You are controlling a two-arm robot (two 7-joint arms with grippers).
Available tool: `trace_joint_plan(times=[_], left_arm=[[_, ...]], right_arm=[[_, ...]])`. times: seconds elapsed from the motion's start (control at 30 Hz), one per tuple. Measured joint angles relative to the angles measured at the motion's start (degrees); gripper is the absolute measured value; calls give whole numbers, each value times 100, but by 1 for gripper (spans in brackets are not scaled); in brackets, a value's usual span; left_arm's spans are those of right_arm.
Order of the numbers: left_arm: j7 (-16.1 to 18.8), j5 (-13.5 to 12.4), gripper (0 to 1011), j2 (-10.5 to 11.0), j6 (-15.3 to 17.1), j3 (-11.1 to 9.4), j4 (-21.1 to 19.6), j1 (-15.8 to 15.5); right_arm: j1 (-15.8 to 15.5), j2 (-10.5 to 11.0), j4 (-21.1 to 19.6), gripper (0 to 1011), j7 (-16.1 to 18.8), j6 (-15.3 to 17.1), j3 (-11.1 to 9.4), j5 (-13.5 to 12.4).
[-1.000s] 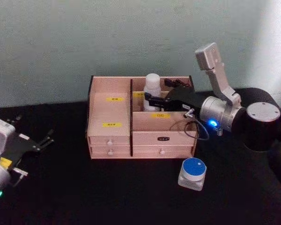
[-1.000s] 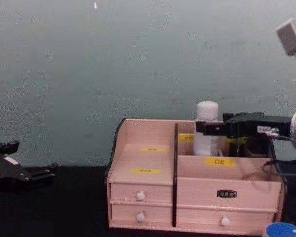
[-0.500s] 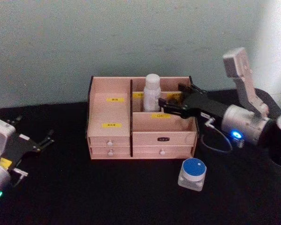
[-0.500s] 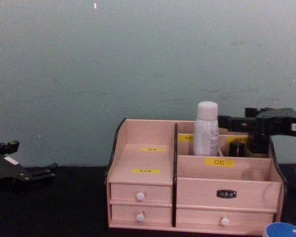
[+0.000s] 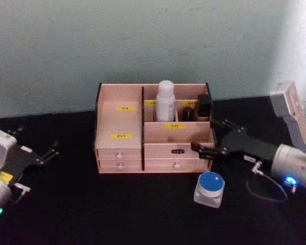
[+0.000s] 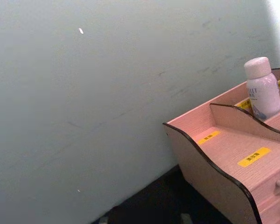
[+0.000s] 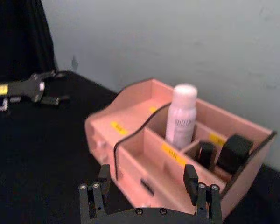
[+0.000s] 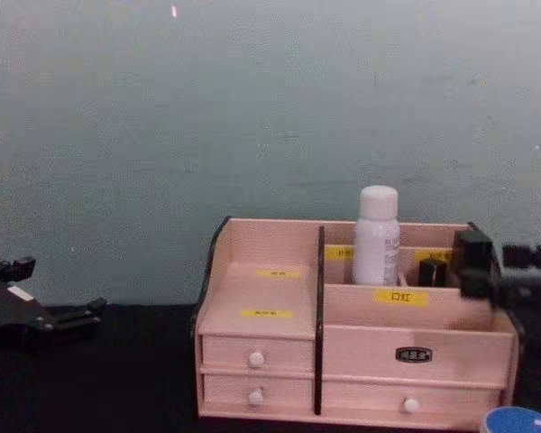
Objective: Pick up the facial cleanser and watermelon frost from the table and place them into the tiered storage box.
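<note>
Black table [image 5: 92, 209] against a plain grey-green wall [image 5: 143, 41], one small white fleck [image 8: 173, 11] high up

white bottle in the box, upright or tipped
Upright: the white bottle stands in a rear compartment of the tiered storage box, cap on top.

I have bare table [image 5: 81, 204] left of the tiered storage box [image 5: 120, 122]; a white bottle [image 5: 166, 100] and dark items [image 5: 196, 109] crowd its back right compartments, and a blue-lidded jar [image 5: 209, 188] stands just before its right half.

You see the tiered storage box [image 5: 117, 122] in pale pink wood, dark edges, yellow labels [image 5: 122, 136]; white bottle [image 5: 166, 102] inside it; blue-lidded jar [image 5: 209, 189] before it; black tabletop [image 5: 117, 204].
</note>
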State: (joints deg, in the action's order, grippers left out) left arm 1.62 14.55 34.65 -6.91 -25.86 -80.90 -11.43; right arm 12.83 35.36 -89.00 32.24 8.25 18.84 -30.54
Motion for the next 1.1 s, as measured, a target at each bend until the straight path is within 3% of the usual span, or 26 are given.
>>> trace_joint_plan(times=[0.13,0.47,1.1], left_arm=[[0,0,1001,0,0,0,0,0],[0,0,1001,0,0,0,0,0],[0,0,1001,0,0,0,0,0]], right_arm=[[-273,241,-206,1000,-24,43,-5,-59],[-564,549,-377,1000,-123,220,74,-118],[-440,687,-226,1000,-214,642,386,68]])
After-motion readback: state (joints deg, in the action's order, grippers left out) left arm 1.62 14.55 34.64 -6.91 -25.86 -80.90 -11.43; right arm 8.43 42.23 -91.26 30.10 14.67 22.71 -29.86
